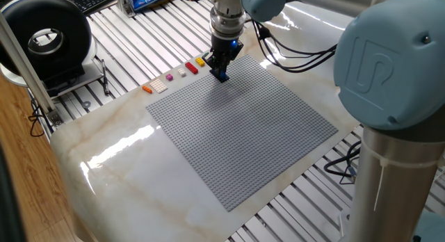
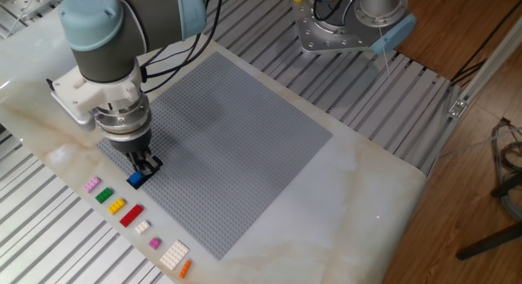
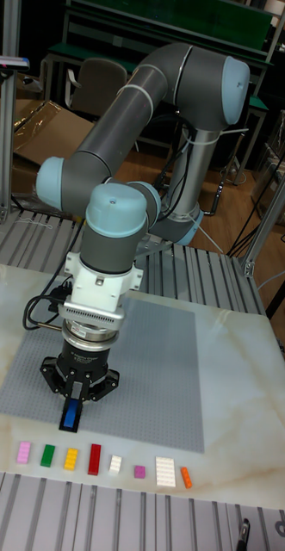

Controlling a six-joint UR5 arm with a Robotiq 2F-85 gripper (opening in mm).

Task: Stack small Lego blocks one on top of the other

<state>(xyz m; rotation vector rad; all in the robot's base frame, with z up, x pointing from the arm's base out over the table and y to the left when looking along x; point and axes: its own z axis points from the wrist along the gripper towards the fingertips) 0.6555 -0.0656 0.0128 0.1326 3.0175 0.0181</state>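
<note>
My gripper points straight down over the near-left corner of the grey baseplate, shut on a blue small Lego block. The same block shows at the fingertips in the other fixed view, and as a blue speck under the gripper in one fixed view. Whether the block touches the plate I cannot tell. A row of loose blocks lies on the marble beside the plate: pink, green, yellow, red, white and orange.
A small pink block and a larger white studded piece also lie in the row. Slatted metal borders the marble top. A black ring-shaped device stands beyond one corner, and my own base beyond another.
</note>
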